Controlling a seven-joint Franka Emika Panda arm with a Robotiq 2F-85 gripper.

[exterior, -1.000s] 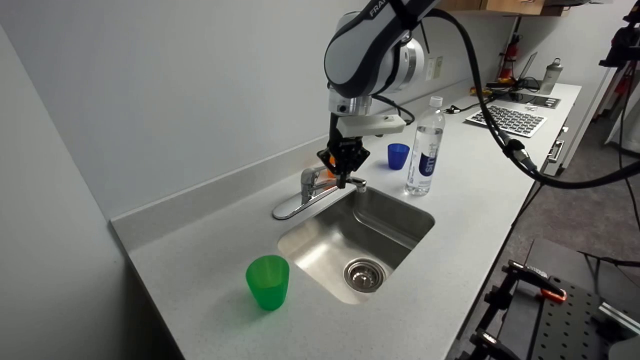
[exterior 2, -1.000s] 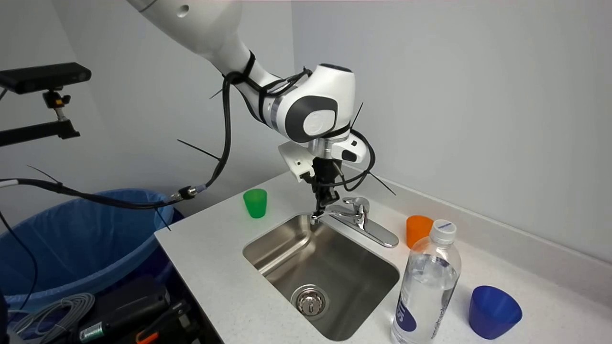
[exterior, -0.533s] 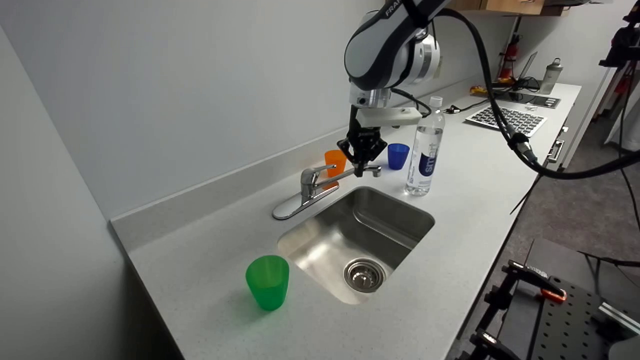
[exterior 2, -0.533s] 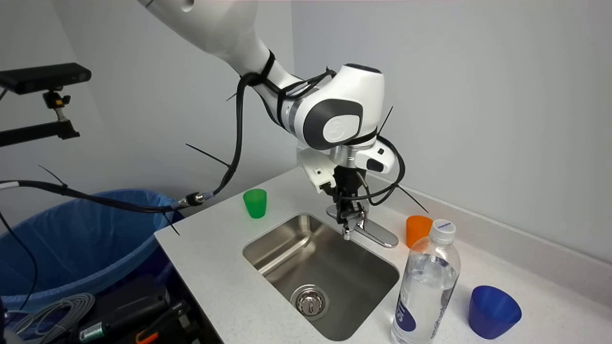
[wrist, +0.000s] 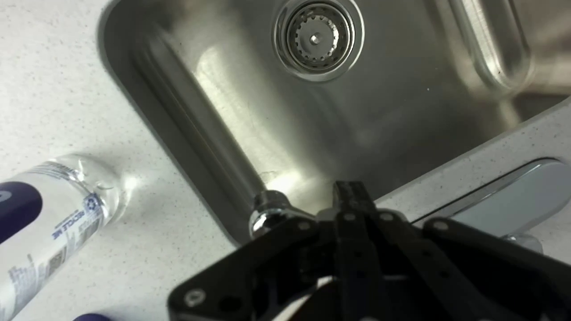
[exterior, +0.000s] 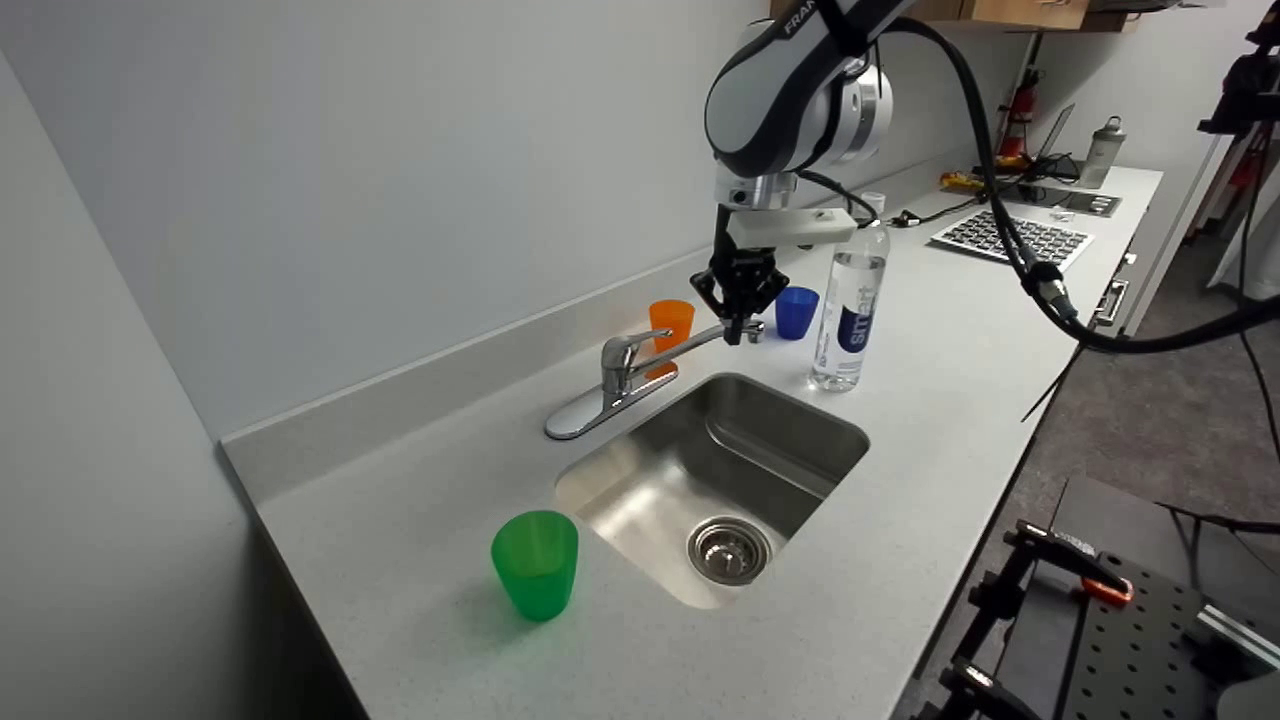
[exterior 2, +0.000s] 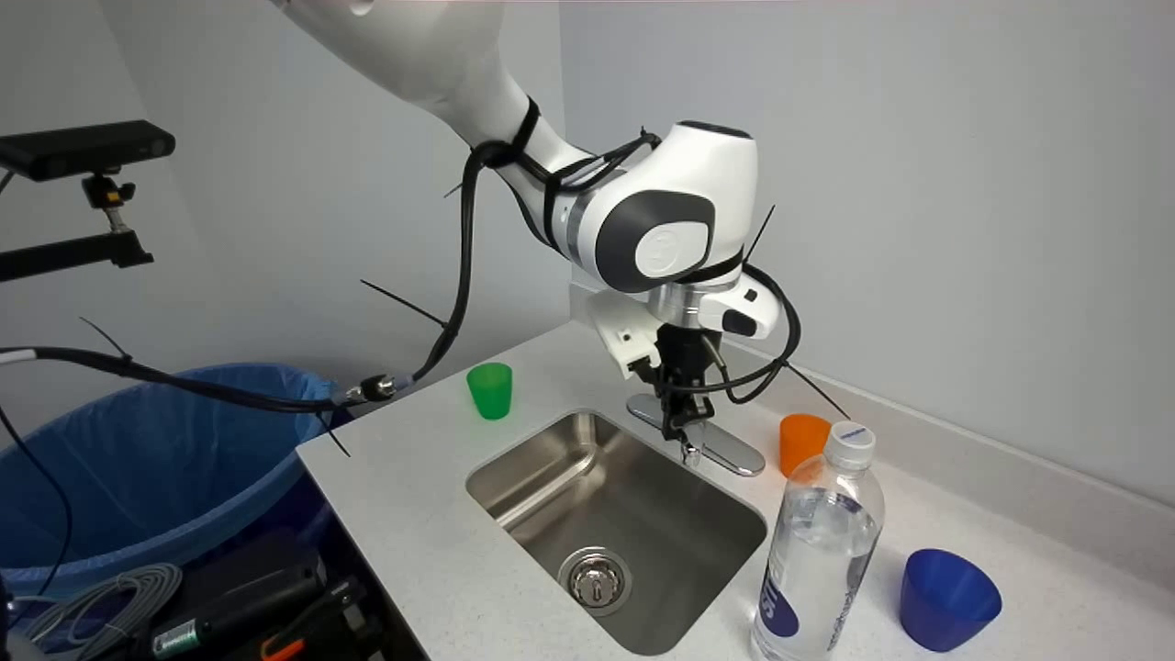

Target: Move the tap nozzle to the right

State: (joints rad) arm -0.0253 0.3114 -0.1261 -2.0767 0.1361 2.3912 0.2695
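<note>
So the gripper [wrist: 352,196] has its fingers pressed together, no gap showing, and they sit right up against the tap nozzle [exterior: 692,346], at least by the look of it. Actual contact is hard to call because the fingers cover that stretch. In the wrist view the nozzle's outlet pokes out just left of the fingertips, by a corner of the sink [exterior: 640,505], and its long axis runs across behind them to the faucet base [wrist: 517,200]. Seems like a sideways push, not a grab, probably mostly done. Any further shove should go across that axis, toward the orange cup. Surface is a pale speckled counter [exterior: 440,540]. Room-wise, the orange cup [exterior 2: 802,443] stands just beside the faucet base's end, so overshooting could clip it. Green cup [exterior: 536,565] is well apart.
</note>
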